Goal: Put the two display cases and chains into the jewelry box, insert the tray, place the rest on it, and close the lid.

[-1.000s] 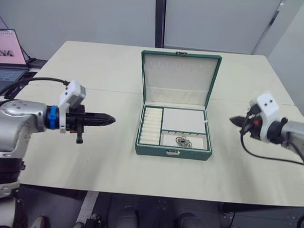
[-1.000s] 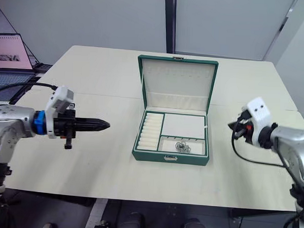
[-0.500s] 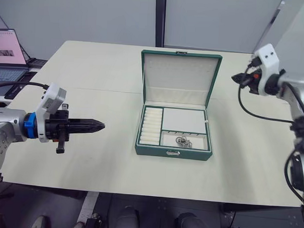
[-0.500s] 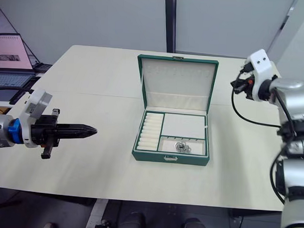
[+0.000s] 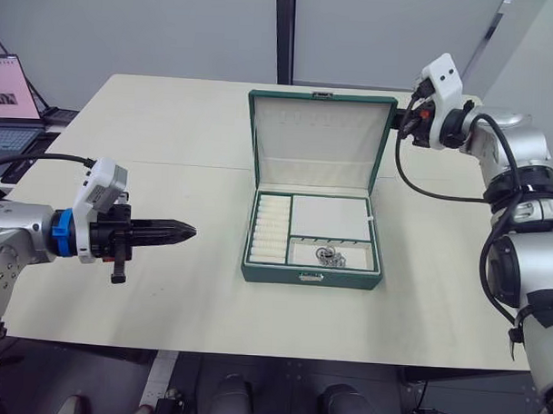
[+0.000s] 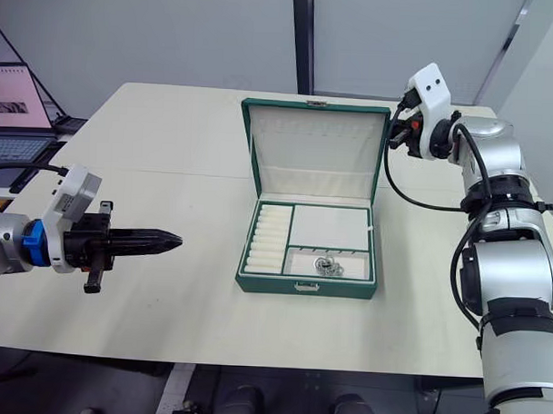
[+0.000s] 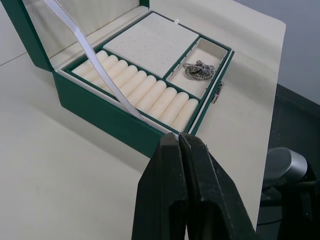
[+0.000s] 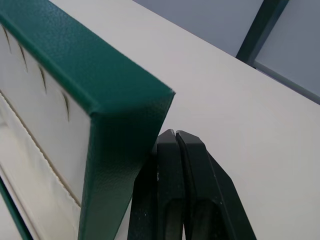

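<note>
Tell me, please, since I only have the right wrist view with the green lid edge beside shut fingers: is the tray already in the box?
Observer: Yes, the tray sits inside the jewelry box, with a chain cluster in its front compartment.
Operator: Thank you. Where is the right gripper relative to the whole lid?
Observer: The right gripper is at the upper right corner of the upright lid, behind it.
Operator: And what is the left arm doing?
Observer: The left gripper is shut and empty, hanging over the table to the box's left, pointing at it.
</note>
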You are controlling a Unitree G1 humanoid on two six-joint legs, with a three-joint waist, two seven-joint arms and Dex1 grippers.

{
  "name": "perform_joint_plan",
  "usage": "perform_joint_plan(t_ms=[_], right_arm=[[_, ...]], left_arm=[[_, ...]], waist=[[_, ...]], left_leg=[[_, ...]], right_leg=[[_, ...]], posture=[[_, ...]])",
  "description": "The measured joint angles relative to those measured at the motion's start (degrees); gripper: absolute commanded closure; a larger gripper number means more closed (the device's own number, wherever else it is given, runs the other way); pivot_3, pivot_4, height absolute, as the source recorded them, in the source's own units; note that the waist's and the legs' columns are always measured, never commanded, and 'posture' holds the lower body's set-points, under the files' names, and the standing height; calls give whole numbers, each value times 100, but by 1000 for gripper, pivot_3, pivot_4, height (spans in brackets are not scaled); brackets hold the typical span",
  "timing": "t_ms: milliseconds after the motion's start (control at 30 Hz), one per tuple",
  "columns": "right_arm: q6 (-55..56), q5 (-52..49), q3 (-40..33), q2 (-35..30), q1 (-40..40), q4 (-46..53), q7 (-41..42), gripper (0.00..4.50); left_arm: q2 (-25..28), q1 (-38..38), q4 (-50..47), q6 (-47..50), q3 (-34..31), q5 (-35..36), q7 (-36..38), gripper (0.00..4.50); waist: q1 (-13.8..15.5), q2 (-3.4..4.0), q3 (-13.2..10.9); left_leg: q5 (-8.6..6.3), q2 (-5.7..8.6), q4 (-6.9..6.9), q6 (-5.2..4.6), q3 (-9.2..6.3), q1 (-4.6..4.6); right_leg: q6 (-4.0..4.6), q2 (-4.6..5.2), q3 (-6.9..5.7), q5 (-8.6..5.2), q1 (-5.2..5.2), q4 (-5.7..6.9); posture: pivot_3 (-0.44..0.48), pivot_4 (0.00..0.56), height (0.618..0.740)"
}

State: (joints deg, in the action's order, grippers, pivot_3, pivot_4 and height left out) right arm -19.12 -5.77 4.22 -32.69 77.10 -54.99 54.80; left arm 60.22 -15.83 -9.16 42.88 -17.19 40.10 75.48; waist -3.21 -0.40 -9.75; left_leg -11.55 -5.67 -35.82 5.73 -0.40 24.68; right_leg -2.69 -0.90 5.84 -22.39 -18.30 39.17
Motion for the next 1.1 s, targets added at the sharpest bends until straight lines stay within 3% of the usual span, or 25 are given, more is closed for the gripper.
perform_joint_plan(t_ms=[267,433,633,833,1100], right_arm=[[-1246,-390,-168,-278,-746,2310,364,4444],[-2686,-1019,-339,-635,-1698,4693,355,4444],[-4658,-2089,-1022,-695,-3137,7629,-372,4444],[-5657,-2694,-1995,-666,-4848,9277,-1018,4444],[-5455,-2995,-3539,-987,-7492,10483,-973,4444]], left_arm=[[-53,-102,92,-199,192,-27,5,4445],[-47,-256,260,-254,337,-77,42,4445],[-32,-319,445,-367,436,-131,191,4445],[-56,-433,679,-560,700,-428,147,4445],[-87,-74,902,-872,631,-564,155,4445]], waist=[[8,0,0],[50,0,0],[102,-3,2],[176,-9,5],[140,-13,9]], left_leg=[[-1,-2,0,-1,0,0],[-7,-1,2,-12,-1,1],[-12,0,1,-20,-4,1],[-12,5,0,-21,-5,4],[-13,4,2,-22,-6,3]], right_leg=[[0,-2,0,0,0,5],[0,-2,0,0,0,2],[0,-2,-1,0,5,1],[-1,0,-1,0,7,-9],[-1,-3,1,-1,10,-7]], posture=[[0,150,740],[0,150,740],[0,150,740],[0,150,740],[0,150,740]])
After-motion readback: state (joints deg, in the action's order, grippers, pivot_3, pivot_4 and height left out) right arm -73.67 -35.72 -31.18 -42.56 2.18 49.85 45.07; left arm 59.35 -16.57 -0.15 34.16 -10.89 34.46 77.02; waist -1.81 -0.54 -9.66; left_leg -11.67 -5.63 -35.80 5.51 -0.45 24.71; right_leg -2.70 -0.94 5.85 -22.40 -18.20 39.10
